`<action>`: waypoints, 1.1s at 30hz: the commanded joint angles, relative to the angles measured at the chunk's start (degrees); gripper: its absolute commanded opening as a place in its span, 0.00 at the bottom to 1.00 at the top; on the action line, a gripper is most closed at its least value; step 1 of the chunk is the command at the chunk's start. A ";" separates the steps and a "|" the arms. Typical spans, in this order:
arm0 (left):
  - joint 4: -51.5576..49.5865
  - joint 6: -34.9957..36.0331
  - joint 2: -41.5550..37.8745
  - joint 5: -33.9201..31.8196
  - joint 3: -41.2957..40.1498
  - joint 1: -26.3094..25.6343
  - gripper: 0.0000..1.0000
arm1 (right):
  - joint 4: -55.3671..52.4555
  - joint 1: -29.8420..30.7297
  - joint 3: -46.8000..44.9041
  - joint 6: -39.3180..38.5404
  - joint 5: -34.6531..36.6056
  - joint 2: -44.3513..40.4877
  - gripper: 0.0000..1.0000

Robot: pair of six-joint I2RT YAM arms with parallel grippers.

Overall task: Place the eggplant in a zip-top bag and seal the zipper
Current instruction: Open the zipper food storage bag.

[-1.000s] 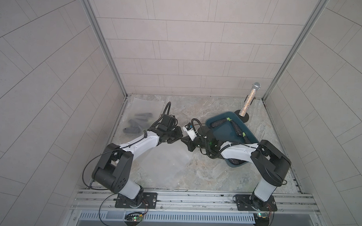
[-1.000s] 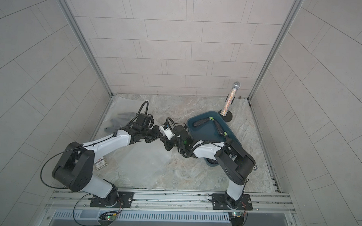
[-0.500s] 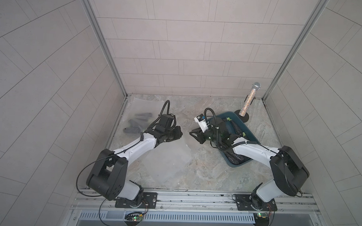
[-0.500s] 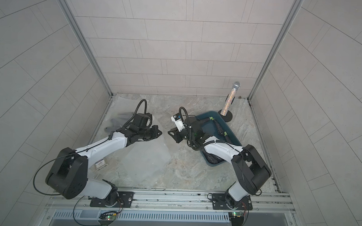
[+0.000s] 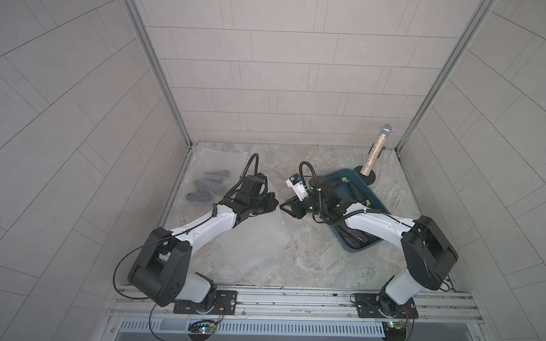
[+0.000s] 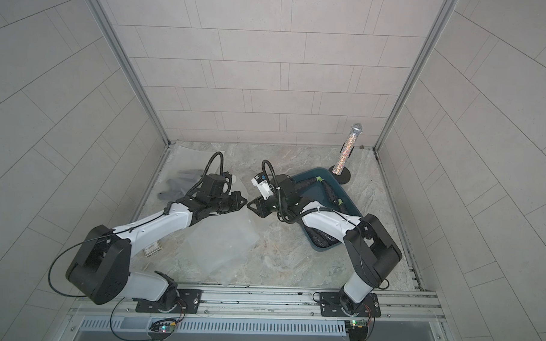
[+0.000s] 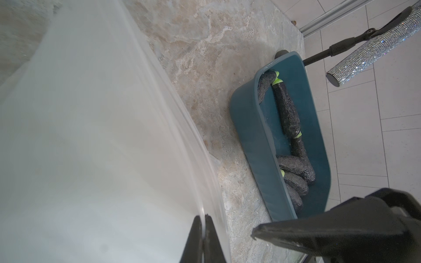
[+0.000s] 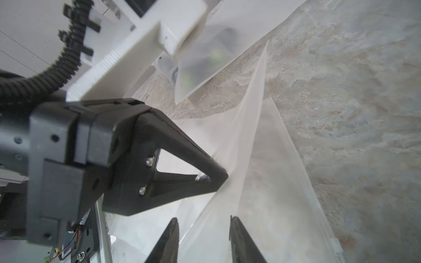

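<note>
- Left tool [image 7: 203, 222] clenches the zip-top bag [image 5: 256, 239] at its edge.
- Right tool [image 8: 203, 218] is released, jaws apart by that edge.
- Eggplants [image 7: 287, 111] lie in the teal bin [image 7: 248, 127].

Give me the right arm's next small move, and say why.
Probably close the right gripper on the free lip of the zip-top bag. The left gripper is shut on one edge, and the right jaws stand open astride the film. The bag looks empty; the eggplants lie in the bin, so its mouth needs spreading first.

White arms [image 5: 201, 231], black joints [image 5: 159, 267], ribbed cables [image 5: 251, 164], black left pincer [image 5: 275, 204] and right pincer [image 8: 204, 218].
</note>
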 commanded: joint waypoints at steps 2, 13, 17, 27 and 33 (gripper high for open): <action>0.95 1.14 -0.28 -0.66 0.02 -0.39 0.00 | -3.20 0.93 2.11 -0.17 2.77 1.86 0.40; -4.97 4.54 -2.93 -1.51 2.10 -1.49 0.00 | -7.06 -0.63 4.54 2.11 8.57 4.90 0.33; -10.70 7.70 -3.01 -1.92 4.56 -2.48 0.00 | -8.16 -1.16 4.35 1.41 9.40 4.13 0.32; -27.06 17.95 -1.01 1.01 15.42 -5.04 0.00 | -12.09 -1.50 5.25 -0.02 9.94 4.11 0.13; -39.73 24.64 2.09 -4.47 24.39 -5.08 0.00 | -12.26 -1.11 2.25 0.90 8.39 3.09 0.03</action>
